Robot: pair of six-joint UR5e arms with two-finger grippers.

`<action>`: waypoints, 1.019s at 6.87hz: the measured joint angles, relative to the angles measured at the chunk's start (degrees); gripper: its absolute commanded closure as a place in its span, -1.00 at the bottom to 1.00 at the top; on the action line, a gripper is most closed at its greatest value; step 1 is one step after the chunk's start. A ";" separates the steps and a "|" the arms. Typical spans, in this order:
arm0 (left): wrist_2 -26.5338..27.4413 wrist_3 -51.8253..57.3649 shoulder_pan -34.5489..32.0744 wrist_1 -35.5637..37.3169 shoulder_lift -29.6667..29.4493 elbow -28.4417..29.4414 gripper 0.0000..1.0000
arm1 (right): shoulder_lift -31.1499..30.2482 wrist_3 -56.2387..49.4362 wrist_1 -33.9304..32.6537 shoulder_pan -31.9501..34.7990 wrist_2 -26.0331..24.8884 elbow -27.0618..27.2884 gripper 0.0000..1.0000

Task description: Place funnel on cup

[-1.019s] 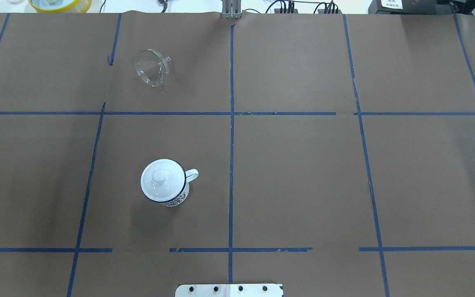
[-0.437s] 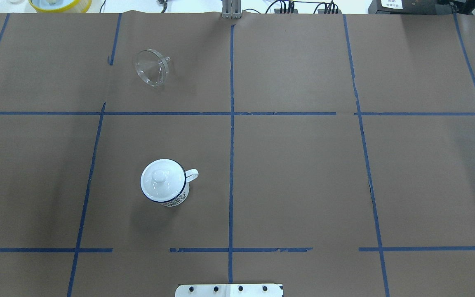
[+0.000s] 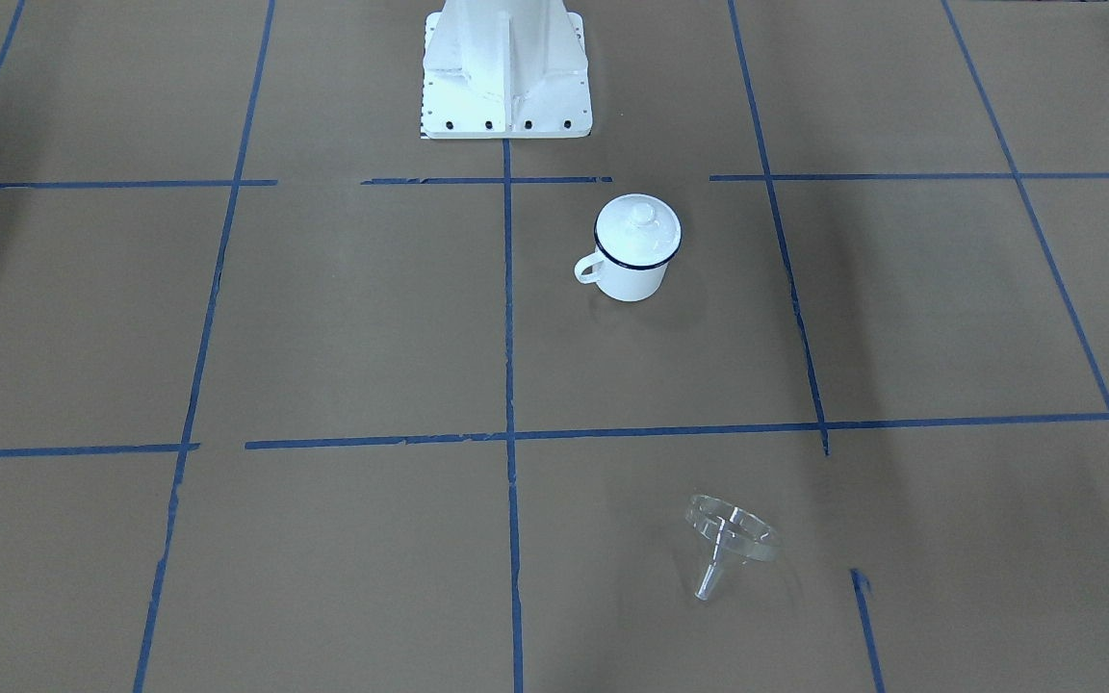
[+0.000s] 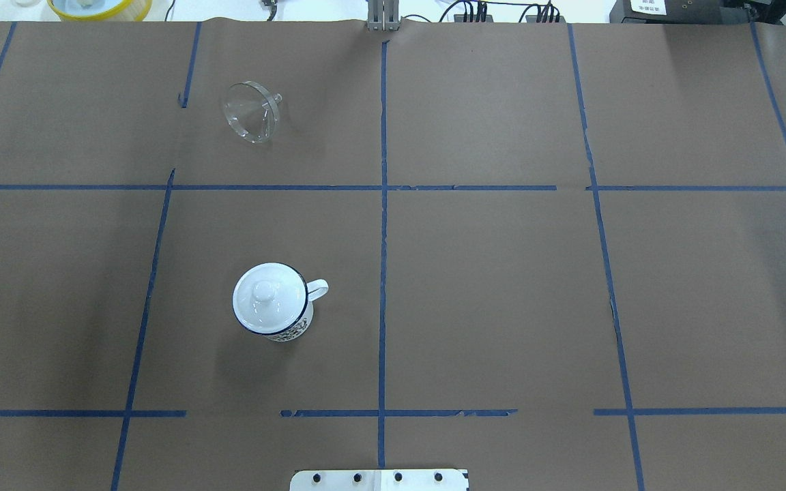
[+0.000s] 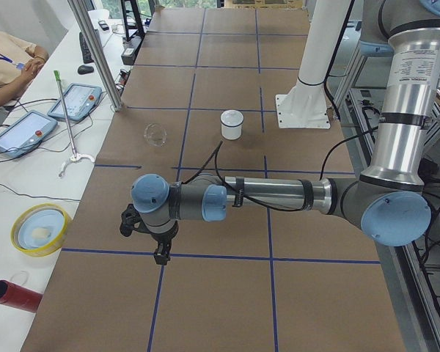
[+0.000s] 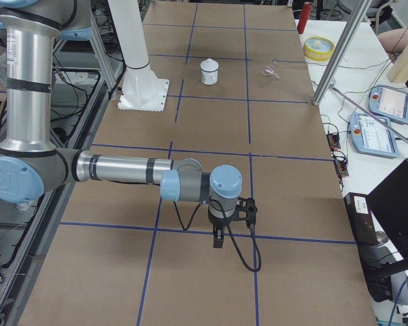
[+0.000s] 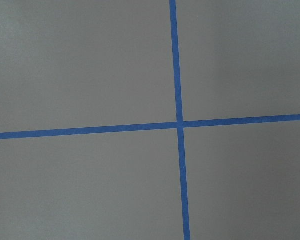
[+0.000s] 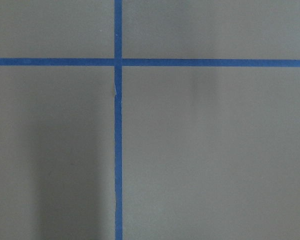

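Observation:
The clear funnel (image 4: 251, 112) lies on its side at the far left of the brown table, its spout pointing toward the operators' side (image 3: 728, 539). The white enamel cup (image 4: 292, 332) with a dark blue rim stands upright nearer the robot (image 3: 633, 279), handle toward the table's middle. A white knobbed lid (image 4: 267, 294) sits on top of it. My left gripper (image 5: 161, 253) hangs over the table's left end, far from both. My right gripper (image 6: 218, 239) hangs over the right end. Both show only in side views, and both are open.
Blue tape lines divide the brown paper into squares. The robot's white base plate (image 3: 506, 67) stands at the near edge. A yellow bowl (image 4: 99, 7) and teach pendants (image 5: 22, 132) lie on the white bench beyond the far edge. A person (image 5: 7, 55) sits there.

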 measured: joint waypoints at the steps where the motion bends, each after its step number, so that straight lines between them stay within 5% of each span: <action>1: 0.37 -5.64 1.87 -2.40 -0.03 -2.20 -1.00 | 0.00 0.00 0.00 0.00 0.00 0.00 -1.00; 4: 4.54 -32.50 13.73 -4.09 -1.39 -15.43 -1.00 | 0.00 0.00 0.00 0.00 0.00 0.02 -1.00; 7: 7.37 -58.89 29.94 -3.91 -10.66 -20.55 -0.98 | 0.00 0.00 0.00 0.00 0.00 0.02 -1.00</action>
